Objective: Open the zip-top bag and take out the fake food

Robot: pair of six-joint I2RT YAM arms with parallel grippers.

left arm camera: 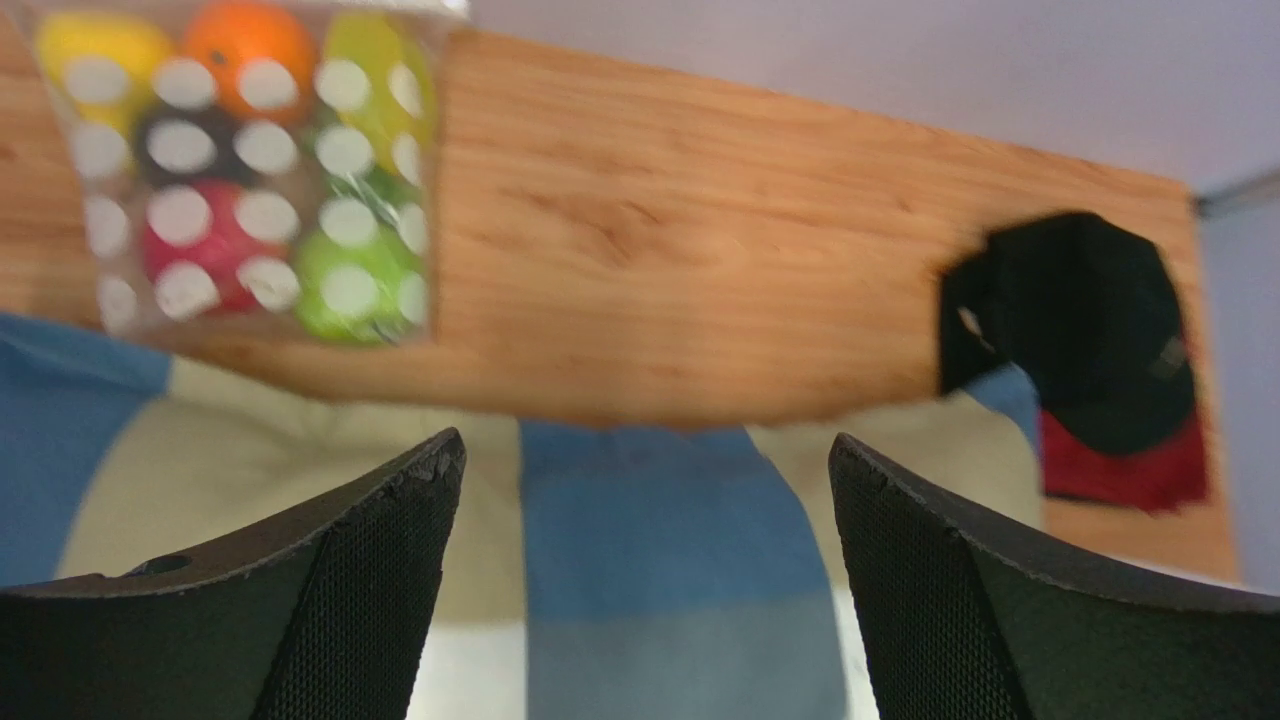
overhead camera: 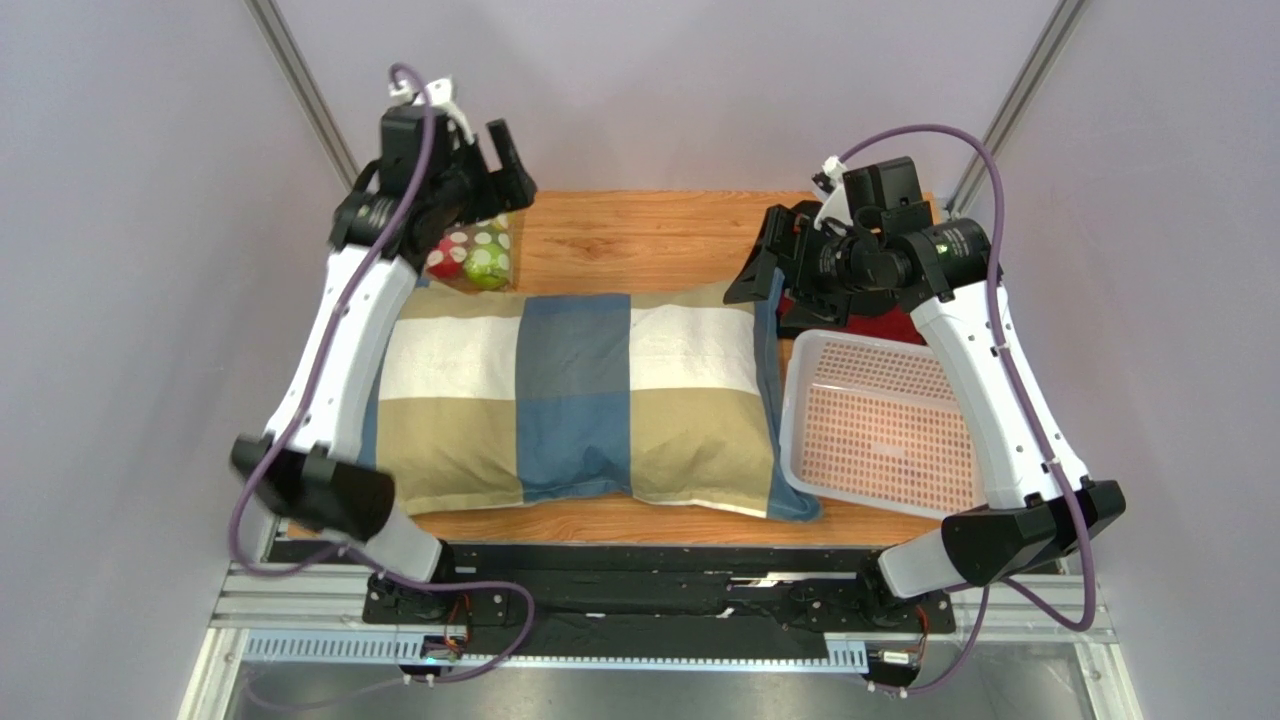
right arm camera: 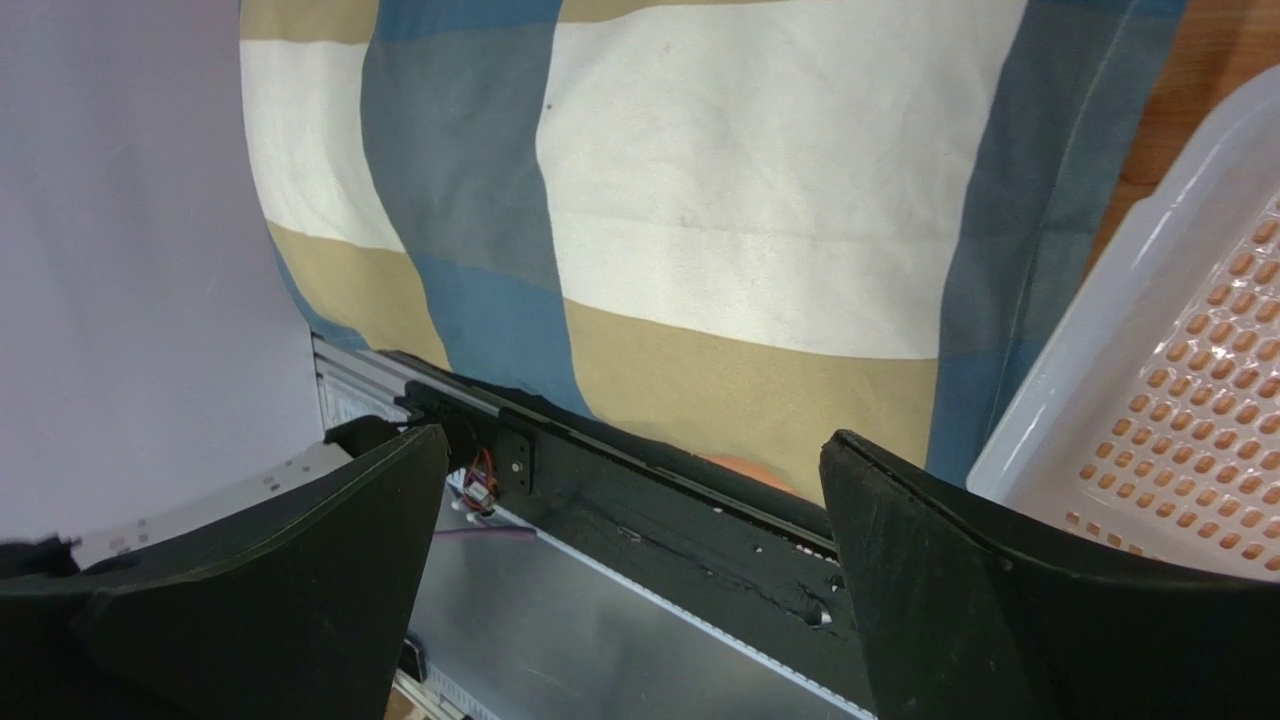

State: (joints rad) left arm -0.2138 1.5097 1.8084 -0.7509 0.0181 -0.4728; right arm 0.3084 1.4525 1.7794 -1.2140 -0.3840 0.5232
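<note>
The zip-top bag (left arm camera: 248, 165), fake food (left arm camera: 338, 278) inside, lies at the far left corner of the table (overhead camera: 661, 225) behind the pillow (overhead camera: 579, 398), with the left gripper (left arm camera: 646, 458) hovering just short of it and the right gripper (right arm camera: 631, 450) near the pillow's right end, both with fingers spread wide and empty, presumably poised for a two-handed opening.

table (overhead camera: 646, 240) matt wood grain, pillow (overhead camera: 579, 398) matt cloth, basket (overhead camera: 879, 428) glossy perforated plastic, zip-top bag (left arm camera: 241, 165) upper left clear shiny film, fake food (left arm camera: 248, 33) smooth, probably plastic, left gripper (left arm camera: 643, 458) pads (left arm camera: 376, 600) fine-textured matt black
</note>
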